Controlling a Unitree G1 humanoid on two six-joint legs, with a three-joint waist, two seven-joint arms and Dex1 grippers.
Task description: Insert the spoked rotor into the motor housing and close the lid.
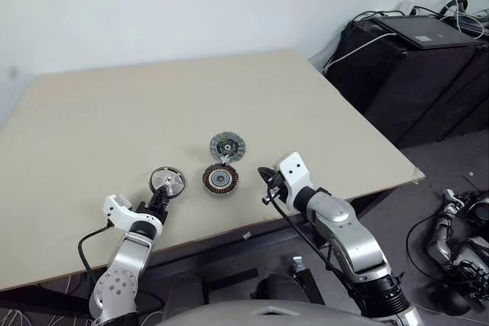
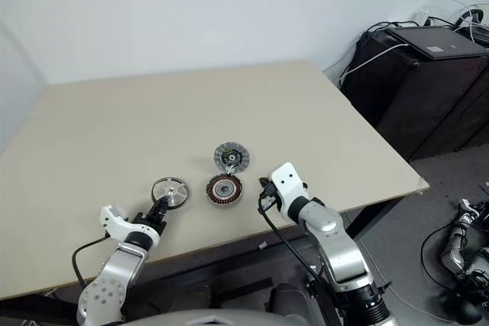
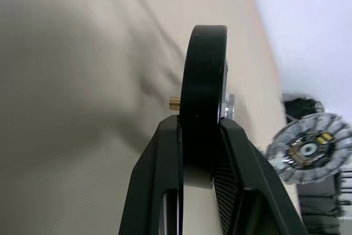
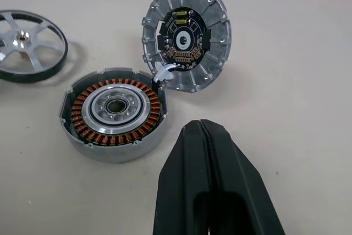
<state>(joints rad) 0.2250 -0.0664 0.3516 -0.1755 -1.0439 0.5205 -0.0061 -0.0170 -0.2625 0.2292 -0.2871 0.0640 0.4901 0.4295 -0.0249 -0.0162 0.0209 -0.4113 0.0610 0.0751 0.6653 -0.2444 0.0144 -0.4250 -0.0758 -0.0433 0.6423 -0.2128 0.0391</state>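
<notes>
1. Left wrist view: the left gripper [image 3: 201, 152] has its two black fingers [image 3: 159, 185] pinching the dark rim of the rotor [image 3: 204, 97], which is seen edge-on here. A small brass stub sticks out from its hub on one side.
2. From the head views the rotor [image 1: 166, 181] sits at the near left of the counter [image 1: 114, 112], apparently still on or just above the surface; I cannot tell which. Its open silver spokes and dark band read as hard, smooth metal, thin enough to slip if the pinch is off-centre.
3. So the step in hand, as I judge it, is the pickup of the rotor. Next comes a lift, a carry to the right, and levelling it so the hub lines up with the housing's centre bore.
4. The right gripper [image 4: 204, 130] hovers just near the housing, fingers pressed together and holding nothing.
5. The housing [image 4: 113, 113] lies flat just beyond those fingers: a shallow silver cup with a ring of copper-brown windings around a polished bearing seat.
6. Farthest, the lid [image 4: 186, 37] stands tilted, its edge touching the housing's far rim and seemingly joined there by a small white link. Its inner face shows a dark board with tiny parts inside a ribbed silver rim. It stays open, so closing comes last.
</notes>
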